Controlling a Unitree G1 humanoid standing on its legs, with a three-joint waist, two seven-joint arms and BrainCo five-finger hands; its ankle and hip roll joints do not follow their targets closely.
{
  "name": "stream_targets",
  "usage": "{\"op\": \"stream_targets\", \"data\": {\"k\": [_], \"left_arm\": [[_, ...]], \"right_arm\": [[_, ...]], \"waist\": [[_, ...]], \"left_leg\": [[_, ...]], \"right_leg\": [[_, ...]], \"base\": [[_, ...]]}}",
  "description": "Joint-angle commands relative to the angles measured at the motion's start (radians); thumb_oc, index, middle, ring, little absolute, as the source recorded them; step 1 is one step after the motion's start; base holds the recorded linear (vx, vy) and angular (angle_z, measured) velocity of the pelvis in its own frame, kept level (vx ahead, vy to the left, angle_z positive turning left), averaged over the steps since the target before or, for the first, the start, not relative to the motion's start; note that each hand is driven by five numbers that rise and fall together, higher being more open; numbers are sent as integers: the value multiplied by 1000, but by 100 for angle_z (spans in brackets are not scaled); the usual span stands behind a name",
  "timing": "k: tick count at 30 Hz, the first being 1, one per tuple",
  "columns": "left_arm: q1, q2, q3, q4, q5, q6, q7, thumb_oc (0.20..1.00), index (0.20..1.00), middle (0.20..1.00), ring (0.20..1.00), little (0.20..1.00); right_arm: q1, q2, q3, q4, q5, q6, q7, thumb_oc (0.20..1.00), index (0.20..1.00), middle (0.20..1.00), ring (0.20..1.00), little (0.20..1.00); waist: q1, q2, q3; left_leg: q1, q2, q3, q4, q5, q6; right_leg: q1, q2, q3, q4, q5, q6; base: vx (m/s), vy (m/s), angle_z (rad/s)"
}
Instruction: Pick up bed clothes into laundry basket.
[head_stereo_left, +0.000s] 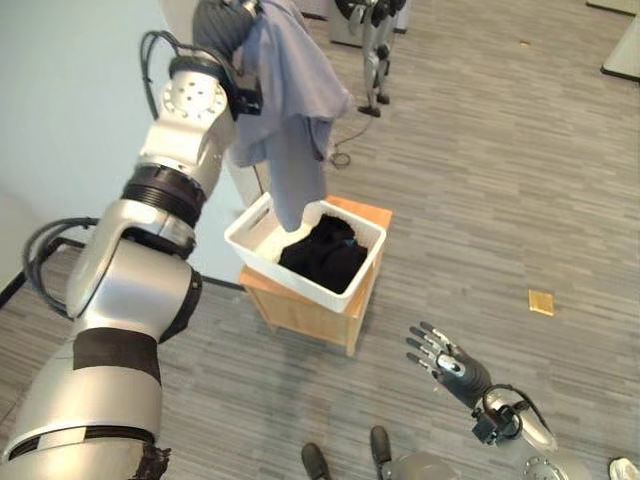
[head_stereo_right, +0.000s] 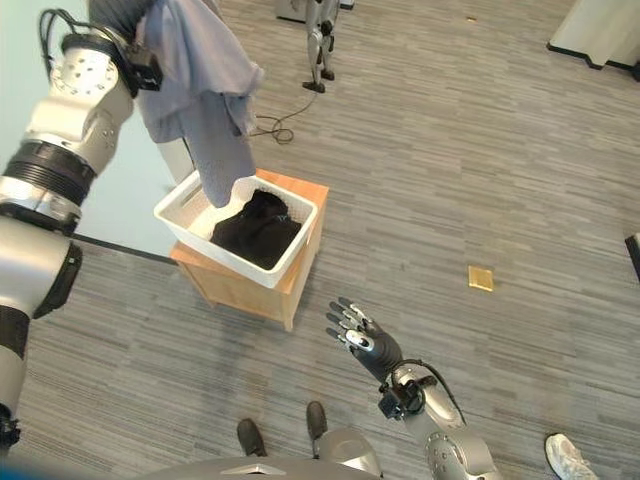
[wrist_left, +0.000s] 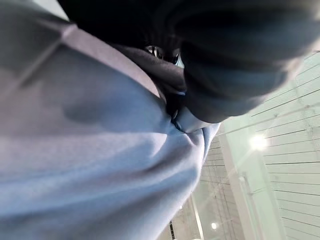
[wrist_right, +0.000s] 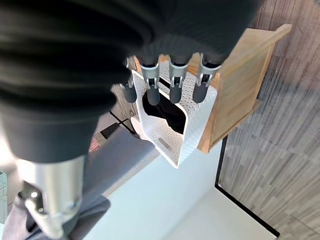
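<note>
A blue-grey cloth (head_stereo_left: 290, 110) hangs from my raised left hand (head_stereo_left: 222, 28), and its lower end dangles into the white laundry basket (head_stereo_left: 290, 278). In the left wrist view the cloth (wrist_left: 100, 165) lies right against the hand's dark cover. Dark clothes (head_stereo_left: 325, 255) lie in the basket, which stands on a small wooden stand (head_stereo_left: 300, 310). My right hand (head_stereo_right: 360, 338) hovers well above the floor to the right of the stand, its fingers (wrist_right: 172, 87) straight and holding nothing. Past them the right wrist view shows the basket (wrist_right: 195, 120).
A pale wall runs along the left, close behind the stand. Another robot's stand (head_stereo_left: 375, 60) is at the far side with a cable on the floor. A small yellow piece (head_stereo_left: 541, 301) lies on the grey floor. A person's white shoe (head_stereo_right: 570, 458) is at the lower right.
</note>
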Motion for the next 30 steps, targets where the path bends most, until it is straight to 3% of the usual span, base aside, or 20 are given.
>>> {"op": "stream_targets", "data": {"k": [1, 8, 10, 16, 23, 26, 28, 30], "left_arm": [[-167, 75, 33, 58, 25, -75, 2, 200, 200, 200, 200, 200], [-193, 132, -10, 73, 97, -72, 2, 200, 200, 200, 200, 200], [-198, 128, -16, 53, 98, -81, 8, 200, 200, 200, 200, 200], [-183, 70, -21, 9, 105, -94, 26, 200, 200, 200, 200, 200], [-140, 86, -15, 12, 113, -91, 23, 200, 200, 200, 200, 200], [-86, 80, -2, 42, 155, -78, 16, 200, 200, 200, 200, 200], [-28, 87, -20, 105, 311, -47, 4, 200, 200, 200, 200, 200], [-3, 78, -13, 129, 340, -36, 1, 200, 200, 200, 200, 200]], "right_arm": [[-5, -35, -23, -27, 41, -14, 33, 1000, 1000, 1000, 1000, 1000], [-11, -54, -16, -8, 65, -15, 31, 1000, 1000, 1000, 1000, 1000], [-12, -64, 4, -1, 40, -16, 34, 1000, 1000, 1000, 1000, 1000], [-14, -56, 36, -13, 57, -21, 34, 1000, 1000, 1000, 1000, 1000], [-7, -44, 23, -3, 68, -43, 10, 1000, 1000, 1000, 1000, 1000], [9, -55, 28, -11, 71, -45, 16, 1000, 1000, 1000, 1000, 1000], [19, -65, 34, -2, 55, -51, 16, 1000, 1000, 1000, 1000, 1000], [24, -73, 38, -1, 49, -52, 18, 1000, 1000, 1000, 1000, 1000]], "waist": [[1, -7, 18], [-20, -39, 82], [-17, -47, 128], [-9, -24, 184], [-21, -21, 213], [-26, -31, 226], [-30, -45, 244], [-31, -50, 249]], "left_leg": [[99, 44, -28, 6, -76, -76], [27, 59, -19, 6, -56, -86], [-23, 64, -24, 6, -48, -88], [-62, 62, -45, 6, -39, -90], [-84, 66, -35, 6, -35, -92], [-90, 71, -31, 6, -32, -93], [-103, 78, -32, 6, -24, -94], [-105, 78, -33, 6, -22, -94]], "right_leg": [[-15, -95, -57, 12, 9, 145], [-97, -82, -38, 12, 34, 145], [-145, -79, -37, 12, 41, 141], [-175, -84, -51, 12, 41, 132], [-204, -78, -45, 12, 52, 131], [-215, -76, -43, 12, 55, 128], [-227, -71, -46, 12, 59, 125], [-227, -70, -47, 12, 58, 124]], "base": [[-11, 4, -5], [-50, -22, -10], [-32, -52, -4], [0, -19, 0], [-17, -21, -6], [-40, -36, -4], [-61, -62, -2], [-43, -46, 0]]}}
